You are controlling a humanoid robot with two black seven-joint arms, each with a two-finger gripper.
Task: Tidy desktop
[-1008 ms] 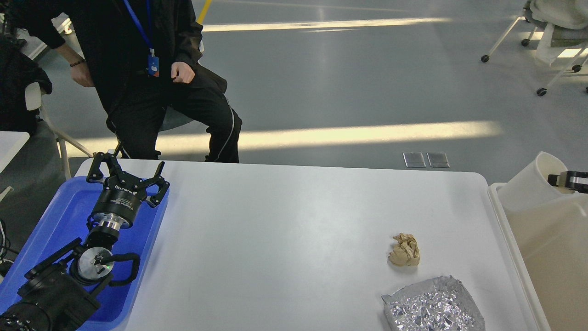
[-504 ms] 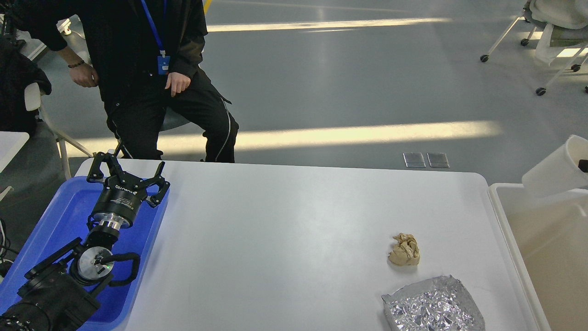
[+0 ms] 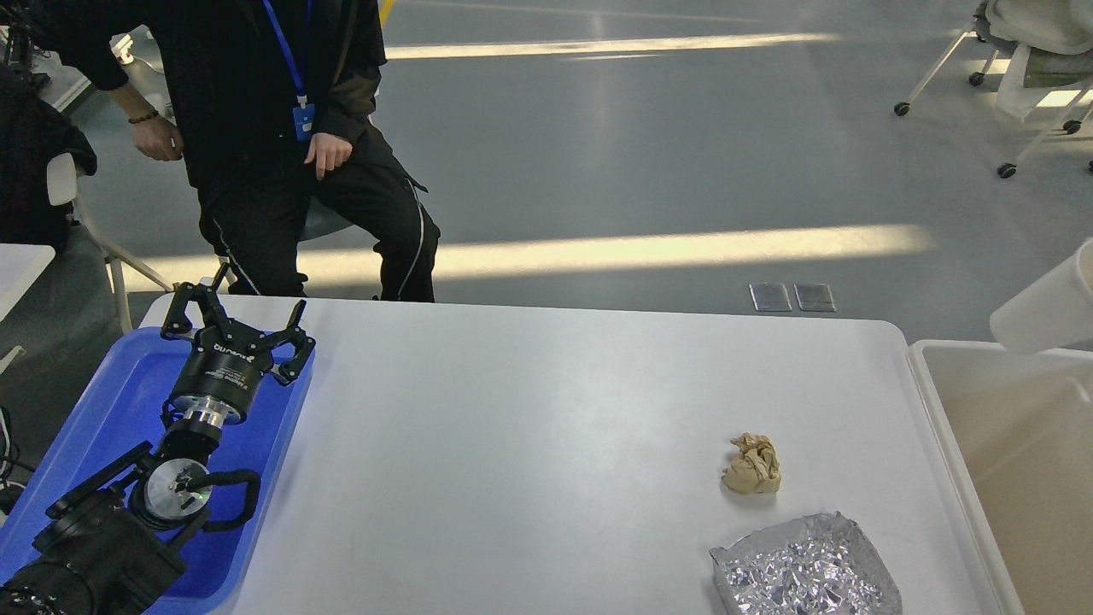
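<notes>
The white desktop [image 3: 529, 444] fills the middle of the head view. A crumpled brown paper ball [image 3: 751, 467] lies on it at the right. A crinkled foil tray [image 3: 804, 568] sits just in front of the ball at the near edge. My left gripper [image 3: 237, 331] is open and empty, hovering over the blue tray [image 3: 119, 401] at the left. My right gripper is out of view. A white paper cup [image 3: 1043, 312] shows tilted at the right edge, above the beige bin [image 3: 1008, 444]. What holds the cup is hidden.
A person in black [image 3: 282, 145] sits just behind the table's far left corner. Wheeled chairs [image 3: 1025, 77] stand at the far right. The bin stands against the table's right edge.
The white cup has moved up and to the right, partly out of frame, and my right gripper has left the view. The person shifted slightly. My left arm has not moved.
</notes>
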